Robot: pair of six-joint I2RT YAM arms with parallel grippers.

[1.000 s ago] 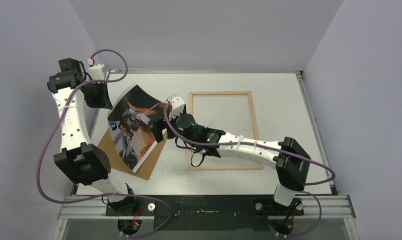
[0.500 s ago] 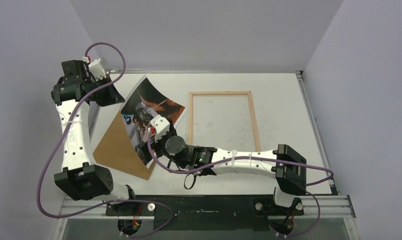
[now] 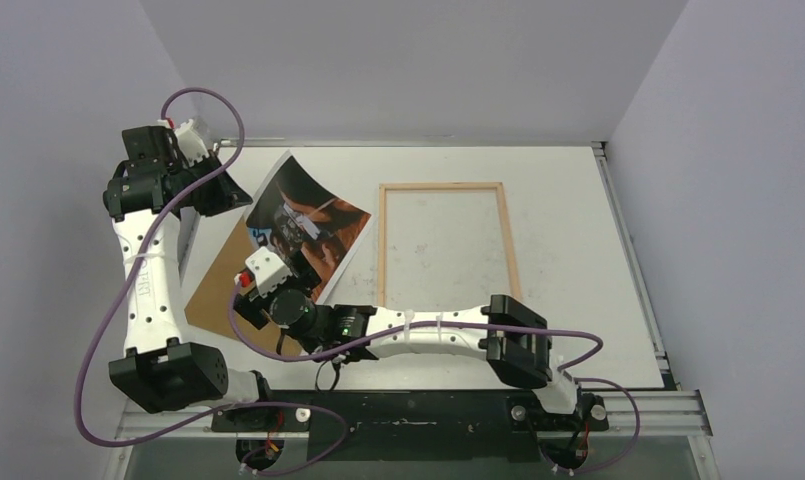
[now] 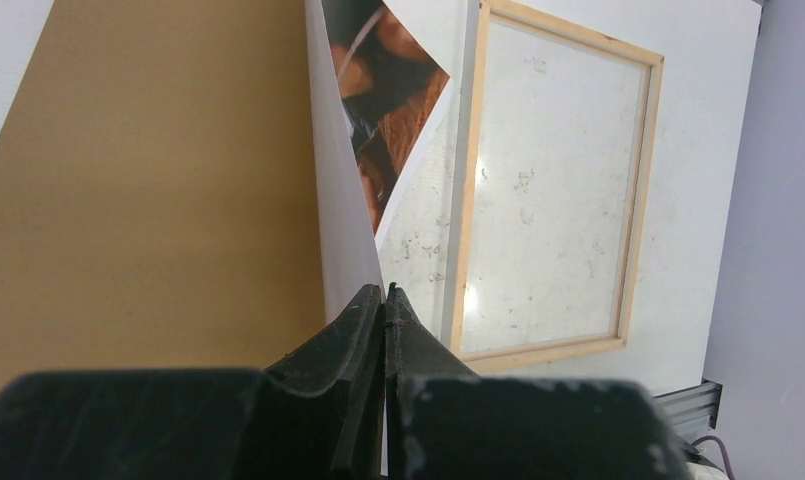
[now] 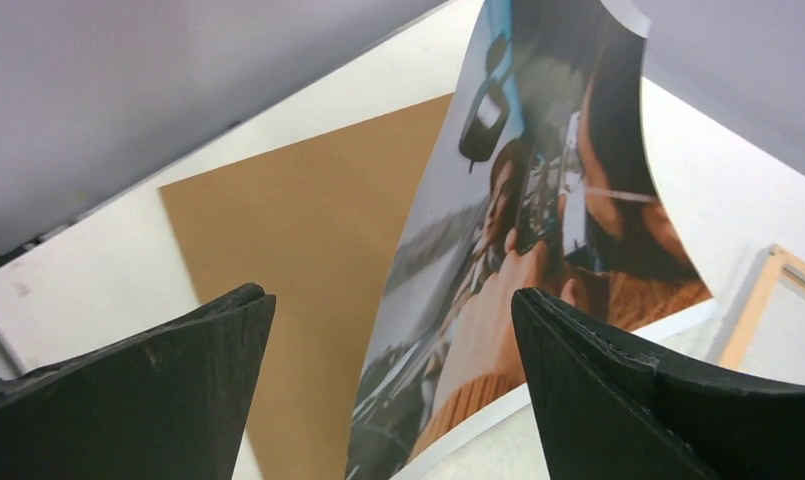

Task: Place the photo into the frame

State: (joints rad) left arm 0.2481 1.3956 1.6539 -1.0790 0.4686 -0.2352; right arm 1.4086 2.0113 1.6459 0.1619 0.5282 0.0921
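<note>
White surface (image 3: 578, 250): photo (image 3: 313, 215) held up left of the frame (image 3: 440, 185)

Nearest, left of the frame, my right fingers (image 5: 208, 340) gape wide with nothing in them. Beyond, the photo curls up over a brown panel (image 3: 213, 295), its right corner just beside the frame. Farthest, my left fingers (image 4: 373, 315) are clamped tight on its white border.

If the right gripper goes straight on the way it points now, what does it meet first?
Most likely the photo, whose raised curved sheet stands ahead of the right gripper; the brown backing panel lies beyond. Depth is uncertain.
</note>
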